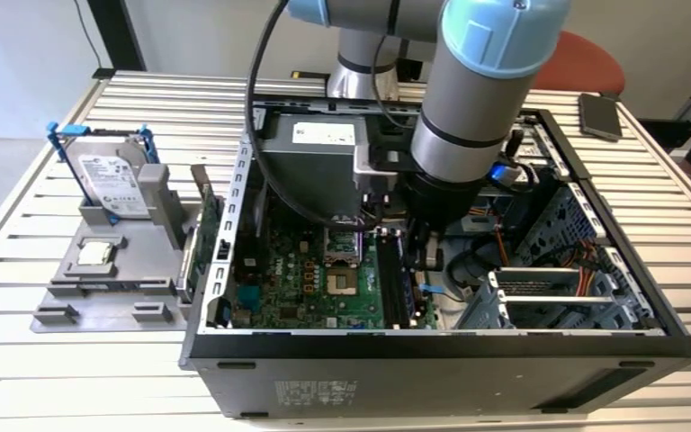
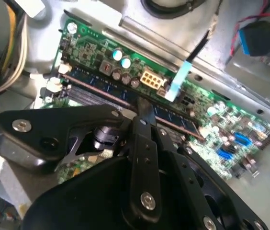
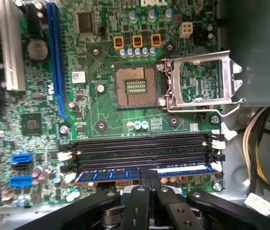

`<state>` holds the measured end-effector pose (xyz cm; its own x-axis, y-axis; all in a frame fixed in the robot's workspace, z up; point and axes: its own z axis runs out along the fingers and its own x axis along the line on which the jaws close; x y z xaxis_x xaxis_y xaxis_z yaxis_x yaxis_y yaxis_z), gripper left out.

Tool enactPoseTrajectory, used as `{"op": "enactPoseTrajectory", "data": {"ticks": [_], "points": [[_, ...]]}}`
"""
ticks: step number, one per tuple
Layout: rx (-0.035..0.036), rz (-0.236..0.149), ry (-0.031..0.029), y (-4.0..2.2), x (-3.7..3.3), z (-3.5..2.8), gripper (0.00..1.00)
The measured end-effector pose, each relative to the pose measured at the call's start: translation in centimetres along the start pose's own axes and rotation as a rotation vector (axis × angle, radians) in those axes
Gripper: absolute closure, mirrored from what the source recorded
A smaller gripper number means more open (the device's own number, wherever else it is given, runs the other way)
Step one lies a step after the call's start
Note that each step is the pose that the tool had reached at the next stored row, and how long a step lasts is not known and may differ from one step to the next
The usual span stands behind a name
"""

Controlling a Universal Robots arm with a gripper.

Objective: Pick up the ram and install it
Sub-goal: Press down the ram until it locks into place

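Black gripper [image 3: 149,179] of yours is down inside the open dark metal computer case [image 1: 442,346], its two fingers [image 2: 144,117] shut together over the long thin dark-blue ram stick [image 3: 144,171]. Your ram sits along the nearest memory slot on the green motherboard [image 3: 106,112], just beside the empty black slots [image 3: 140,146]. You can see the open silver processor socket [image 3: 199,86] near those slots

The ram [image 2: 125,98] is seen seated edge-on in a motherboard [image 2: 230,124] slot, with the tool [image 2: 143,115] closed over its middle.
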<state>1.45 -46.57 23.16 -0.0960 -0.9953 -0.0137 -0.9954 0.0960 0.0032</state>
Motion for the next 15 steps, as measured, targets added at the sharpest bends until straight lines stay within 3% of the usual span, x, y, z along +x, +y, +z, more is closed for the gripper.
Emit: {"op": "enactPoseTrajectory", "data": {"ticks": [2, 4, 10, 15], "points": [[-0.0003, -0.001, 0.0, 0.0, -0.01, -0.65, 1.0], [-0.0004, -0.001, 0.0001, 0.0, -0.03, -1.81, 1.0], [-0.0019, -0.001, 0.0004, 0.01, -0.05, -3.97, 1.0], [-0.0019, -0.001, 0.0, 0.01, -0.06, -4.19, 1.0]]}}
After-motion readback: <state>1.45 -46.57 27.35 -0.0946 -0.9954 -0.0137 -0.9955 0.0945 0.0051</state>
